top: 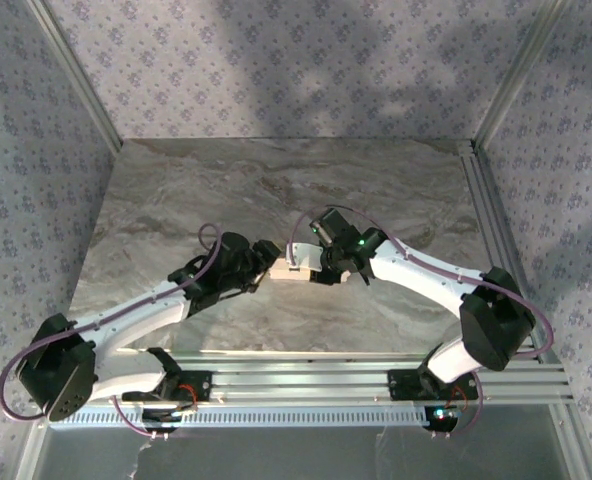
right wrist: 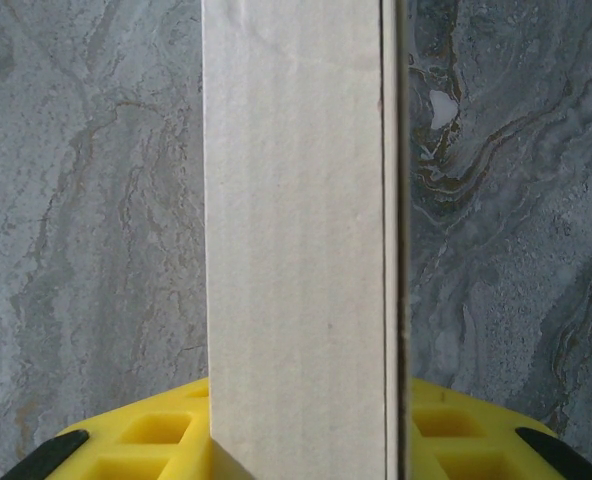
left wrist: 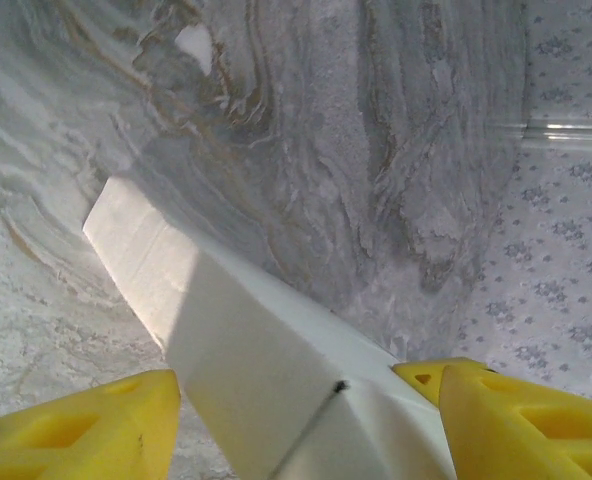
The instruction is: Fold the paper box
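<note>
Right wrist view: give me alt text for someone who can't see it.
The paper box, a long white cardboard panel with a dark seam near its right edge, rises straight up the frame, clamped by the right gripper between its yellow fingers. Behind it lies the grey marbled table.

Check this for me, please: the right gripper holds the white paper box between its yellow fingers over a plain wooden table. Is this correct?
Not quite. The table is not plain wood: its top has a grey marble pattern, as the right wrist view shows. The rest stands: the right gripper holds the white paper box between its yellow fingers.
</note>
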You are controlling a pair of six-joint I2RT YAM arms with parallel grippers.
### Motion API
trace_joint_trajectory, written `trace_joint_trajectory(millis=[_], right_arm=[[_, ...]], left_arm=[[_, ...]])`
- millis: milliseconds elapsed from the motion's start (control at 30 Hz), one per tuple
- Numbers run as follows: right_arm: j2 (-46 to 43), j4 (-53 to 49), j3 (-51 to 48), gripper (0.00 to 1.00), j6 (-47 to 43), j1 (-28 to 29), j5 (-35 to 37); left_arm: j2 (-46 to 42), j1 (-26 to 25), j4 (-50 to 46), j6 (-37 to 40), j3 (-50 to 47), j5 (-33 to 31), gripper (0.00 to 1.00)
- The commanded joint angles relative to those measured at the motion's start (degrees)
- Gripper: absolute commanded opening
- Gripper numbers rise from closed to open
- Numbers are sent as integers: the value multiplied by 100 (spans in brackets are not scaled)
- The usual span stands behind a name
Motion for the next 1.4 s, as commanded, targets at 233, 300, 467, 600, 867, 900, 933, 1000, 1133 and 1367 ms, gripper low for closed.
trace_joint_trajectory(millis=[233, 300, 467, 600, 867, 900, 933, 1000, 1133, 1367], right_arm=[[233, -224, 79, 35, -1, -50, -195], [228, -224, 72, 35, 7, -39, -195], [239, -213, 79, 35, 3, -33, -203], [239, -199, 71, 35, 9, -33, -203], [256, -202, 64, 34, 6, -31, -231], [258, -203, 71, 34, 8, -31, -223], [259, -201, 71, 34, 5, -34, -221], [259, -200, 71, 34, -3, -32, -221], [267, -195, 64, 34, -3, -18, -221], [282, -197, 78, 34, 8, -11, -218]], left_arm=[[-10, -225, -921, -2129, 352, -746, 70], [94, -218, -1388, -2322, 614, -837, 67], [420, -182, -1318, -2927, 690, -906, 65], [668, -90, -1534, -3005, 1003, -887, 70], [1221, -2, -1702, -3106, 1551, -618, 71], [1239, 17, -1701, -3133, 1570, -592, 71], [1240, 36, -1711, -3168, 1584, -580, 70], [1225, 50, -1773, -3219, 1621, -599, 70], [1335, 112, -1953, -3214, 1782, -527, 70], [1579, 143, -2120, -3302, 1898, -308, 70]])
